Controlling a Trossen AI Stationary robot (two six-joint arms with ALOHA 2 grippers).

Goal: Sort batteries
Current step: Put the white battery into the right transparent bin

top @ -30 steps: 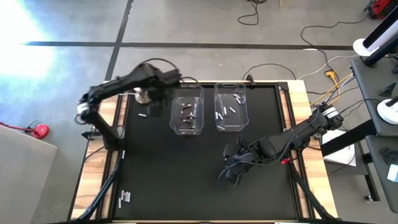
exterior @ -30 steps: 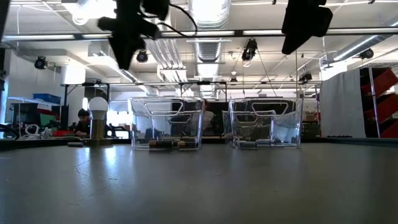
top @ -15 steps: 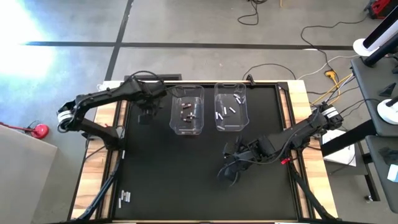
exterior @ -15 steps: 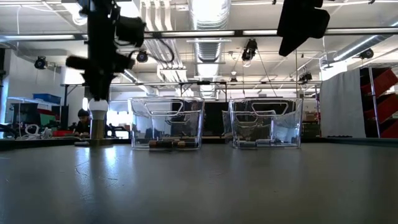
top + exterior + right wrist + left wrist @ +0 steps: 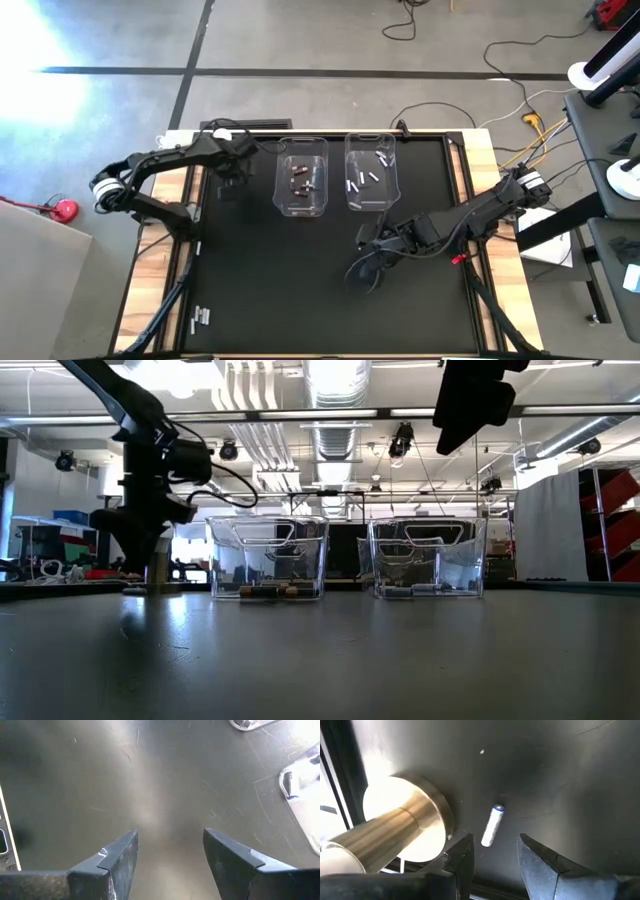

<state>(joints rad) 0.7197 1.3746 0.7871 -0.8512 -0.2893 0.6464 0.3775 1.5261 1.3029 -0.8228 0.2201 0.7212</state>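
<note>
A white battery [image 5: 492, 825] lies on the black mat beside the round base of a brass stand [image 5: 405, 820]. My left gripper [image 5: 495, 856] is open just above it at the table's far left, one finger on each side and touching nothing; it also shows in the high view [image 5: 232, 178]. The left clear bin [image 5: 301, 178] holds dark batteries [image 5: 300, 180] and the right clear bin [image 5: 369, 172] holds white ones [image 5: 365, 180]. My right gripper [image 5: 170, 851] hangs open over bare mat, right of the table's centre [image 5: 365, 270].
A few loose batteries [image 5: 200, 318] lie at the mat's near left corner. The brass stand [image 5: 157, 565] rises close beside my left gripper [image 5: 140, 550]. Both bins [image 5: 267, 557] [image 5: 428, 557] stand side by side at the far middle. The mat in front of them is open.
My left gripper has come down and moved toward the table's left edge, from high beside the left bin to just above the white battery by the brass stand. My right gripper has shifted slightly to the left.
</note>
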